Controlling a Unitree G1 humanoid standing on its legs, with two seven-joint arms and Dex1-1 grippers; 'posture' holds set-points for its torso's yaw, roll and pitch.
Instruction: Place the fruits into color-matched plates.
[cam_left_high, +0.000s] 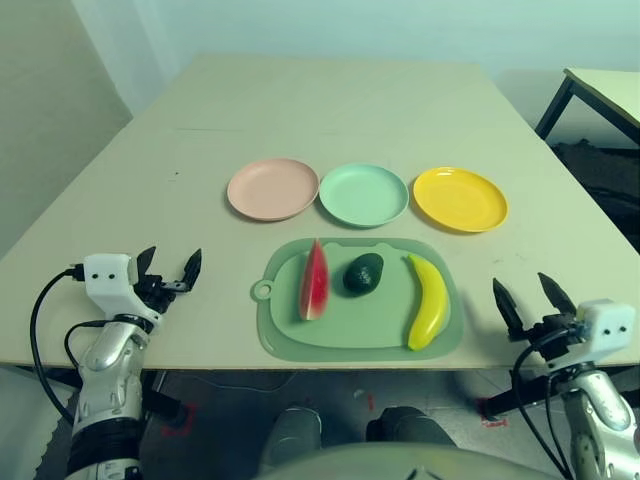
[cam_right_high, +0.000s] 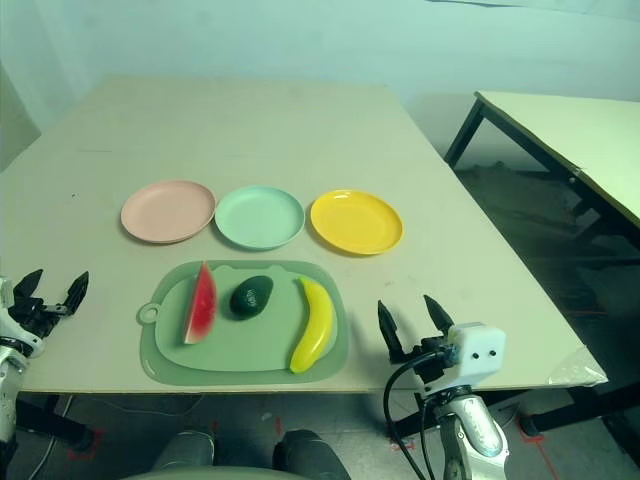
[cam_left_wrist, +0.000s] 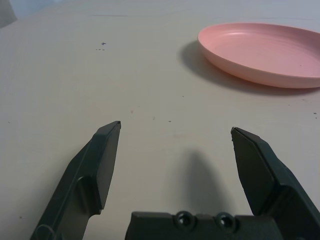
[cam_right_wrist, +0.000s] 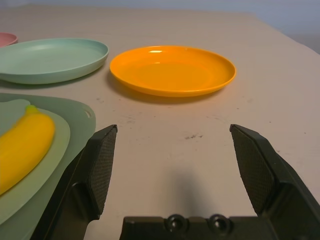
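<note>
I am looking down at the table (cam_left_high: 120, 190), where the pink plate (cam_left_high: 272, 188), green plate (cam_left_high: 363, 194) and yellow plate (cam_left_high: 460, 198) are sitting in a row. Just nearer me, the green mat (cam_left_high: 355, 325) is carrying the watermelon wedge (cam_left_high: 314, 281), the avocado (cam_left_high: 363, 273) and the banana (cam_left_high: 429, 301), side by side and apart. My left gripper (cam_left_high: 169, 270) is hovering left of the mat, fingers spread wide and holding nothing. My right gripper (cam_left_high: 527, 294) is waiting right of the mat near the banana, fingers likewise apart.
</note>
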